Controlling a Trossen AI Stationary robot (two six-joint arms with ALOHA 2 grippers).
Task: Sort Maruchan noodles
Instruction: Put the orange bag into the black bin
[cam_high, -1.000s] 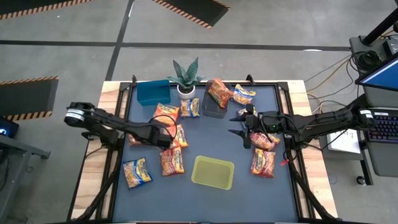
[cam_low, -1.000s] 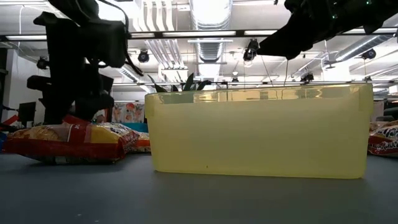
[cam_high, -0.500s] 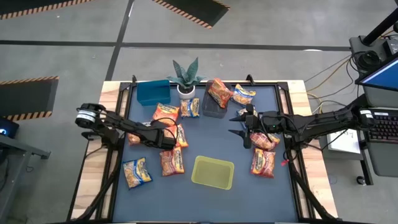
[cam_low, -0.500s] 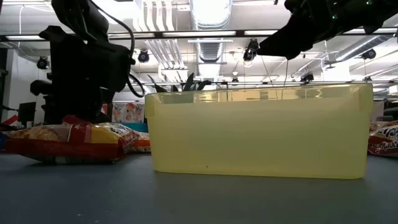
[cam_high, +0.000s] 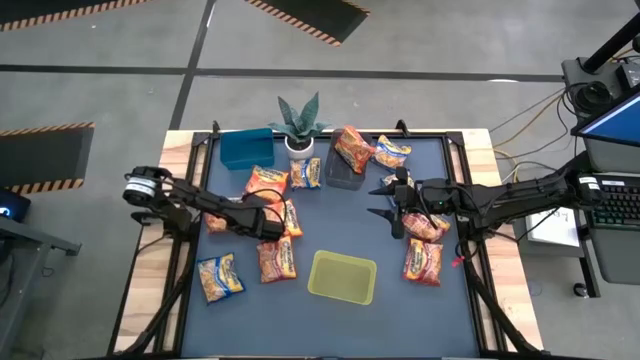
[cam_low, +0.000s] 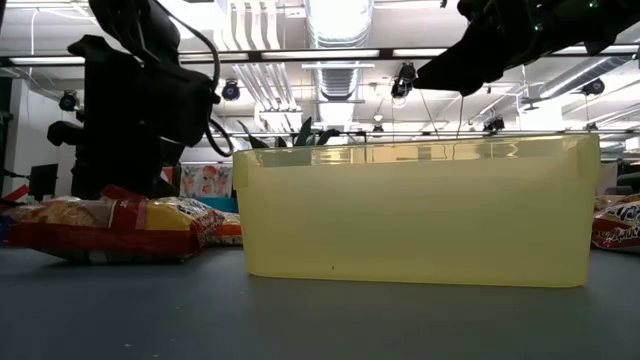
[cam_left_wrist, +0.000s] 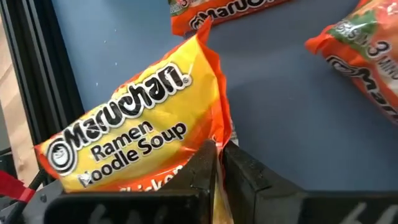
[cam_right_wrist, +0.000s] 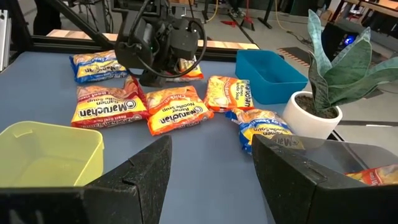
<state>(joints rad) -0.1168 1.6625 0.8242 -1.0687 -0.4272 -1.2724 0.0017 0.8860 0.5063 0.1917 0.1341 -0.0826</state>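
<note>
With the left arm lowered since the earlier frame, an orange noodle packet (cam_left_wrist: 134, 118) on the surface's left side is being pinched by the left gripper's (cam_left_wrist: 217, 163) clenched fingers, probably for lifting, while the right gripper (cam_high: 385, 208) is being held released mid-surface.

Dark blue table (cam_high: 330, 232), scattered noodle packets (cam_high: 276, 259), blue bin (cam_high: 246, 148), yellow-green bin (cam_high: 342, 277), potted plant (cam_high: 298, 126)

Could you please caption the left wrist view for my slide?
Left gripper shut on the edge of an orange noodle packet.
</note>
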